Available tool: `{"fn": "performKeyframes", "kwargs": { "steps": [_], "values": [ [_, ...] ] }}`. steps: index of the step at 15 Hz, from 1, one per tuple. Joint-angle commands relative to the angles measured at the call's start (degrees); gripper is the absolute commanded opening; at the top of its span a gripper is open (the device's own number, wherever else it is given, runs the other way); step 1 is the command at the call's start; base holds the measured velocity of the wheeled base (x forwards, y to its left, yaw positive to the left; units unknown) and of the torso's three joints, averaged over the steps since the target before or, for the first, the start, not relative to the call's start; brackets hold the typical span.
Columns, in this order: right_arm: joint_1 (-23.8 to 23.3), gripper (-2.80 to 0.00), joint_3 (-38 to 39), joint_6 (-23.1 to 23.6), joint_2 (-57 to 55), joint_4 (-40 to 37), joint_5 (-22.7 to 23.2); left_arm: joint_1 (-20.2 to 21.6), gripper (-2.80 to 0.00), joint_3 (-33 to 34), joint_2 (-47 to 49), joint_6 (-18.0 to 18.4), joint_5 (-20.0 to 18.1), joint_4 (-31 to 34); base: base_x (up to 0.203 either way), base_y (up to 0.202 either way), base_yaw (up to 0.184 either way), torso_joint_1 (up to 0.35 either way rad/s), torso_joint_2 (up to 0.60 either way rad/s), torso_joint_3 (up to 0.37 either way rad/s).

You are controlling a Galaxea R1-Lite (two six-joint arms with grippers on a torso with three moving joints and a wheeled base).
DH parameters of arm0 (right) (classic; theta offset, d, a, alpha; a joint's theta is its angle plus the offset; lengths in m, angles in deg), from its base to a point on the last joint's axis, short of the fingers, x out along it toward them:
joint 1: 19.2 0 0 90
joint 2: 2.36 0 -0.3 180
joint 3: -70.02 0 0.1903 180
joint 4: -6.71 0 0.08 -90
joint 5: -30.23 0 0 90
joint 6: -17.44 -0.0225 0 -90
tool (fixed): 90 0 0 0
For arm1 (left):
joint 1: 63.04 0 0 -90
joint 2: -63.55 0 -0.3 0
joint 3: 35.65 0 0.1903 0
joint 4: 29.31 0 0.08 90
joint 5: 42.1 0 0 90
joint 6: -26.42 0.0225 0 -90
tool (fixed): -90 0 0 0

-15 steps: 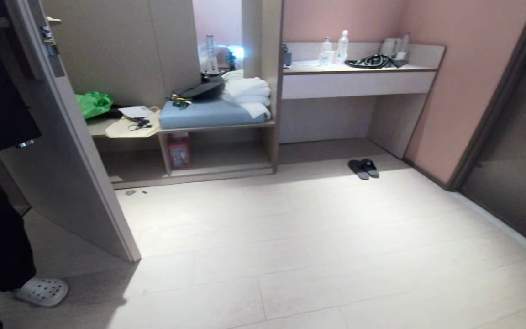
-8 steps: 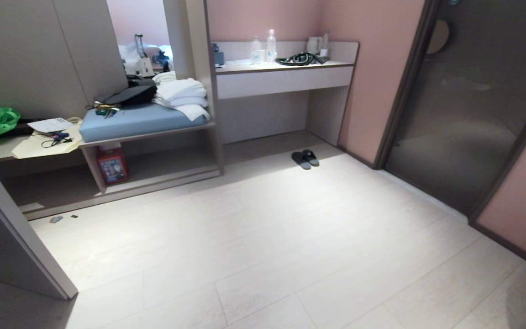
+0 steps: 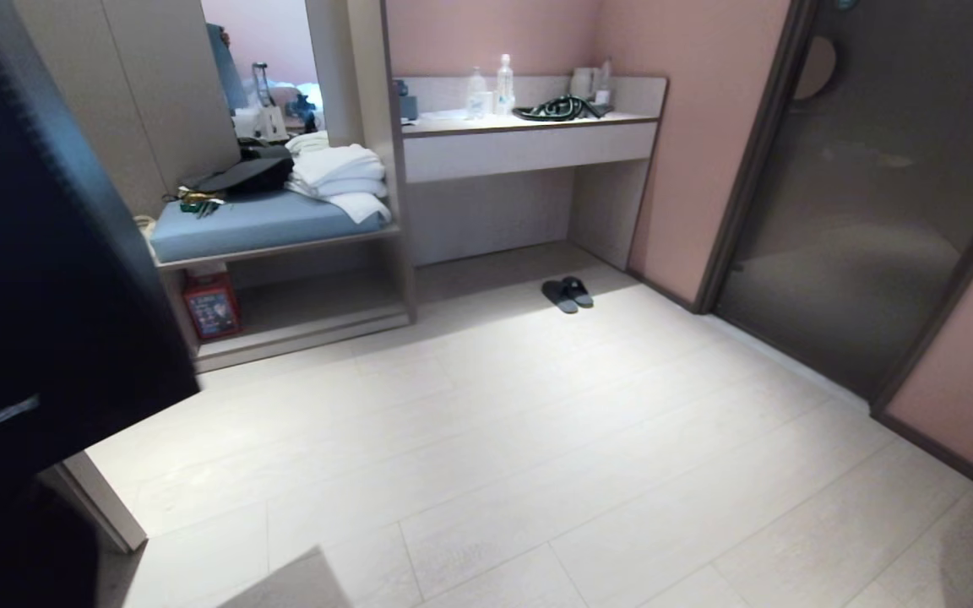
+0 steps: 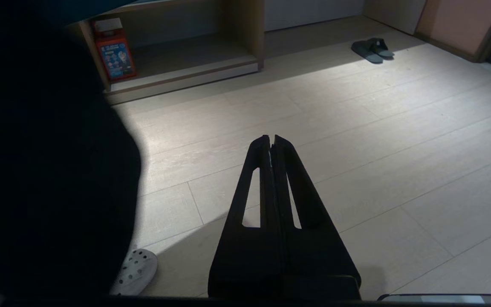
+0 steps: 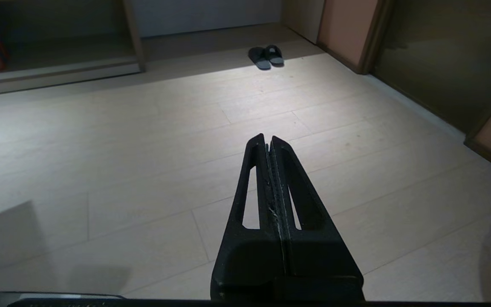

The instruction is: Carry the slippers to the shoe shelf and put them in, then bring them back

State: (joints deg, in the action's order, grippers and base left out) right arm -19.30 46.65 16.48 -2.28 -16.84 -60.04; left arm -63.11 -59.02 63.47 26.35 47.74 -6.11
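pale plank floor, pink walls

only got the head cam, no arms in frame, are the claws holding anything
Observer: No. The left claw and the right claw are both shut and empty, each above bare floor.
Operator: ok and that big dark shape on my left, what is it
Observer: A person in dark clothing. The left wrist view shows their white perforated clog on the floor close beside the left claw.
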Motion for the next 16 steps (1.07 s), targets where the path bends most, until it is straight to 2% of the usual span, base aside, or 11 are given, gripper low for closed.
{"fn": "performKeyframes", "kwargs": {
  "steps": [1,16],
  "values": [
    [0.01,-2.80,0.00,0.00,-0.07,0.01,0.00,-0.01,-2.80,0.00,0.07,-0.01,0.00,-0.02,0.000,0.000,0.000,0.000,0.00,0.000],
    [0.01,-2.80,0.00,0.00,-0.07,0.01,0.00,-0.01,-2.80,0.00,0.07,-0.01,0.07,-0.02,0.000,0.000,0.000,0.000,0.00,0.000]
  ]
}}
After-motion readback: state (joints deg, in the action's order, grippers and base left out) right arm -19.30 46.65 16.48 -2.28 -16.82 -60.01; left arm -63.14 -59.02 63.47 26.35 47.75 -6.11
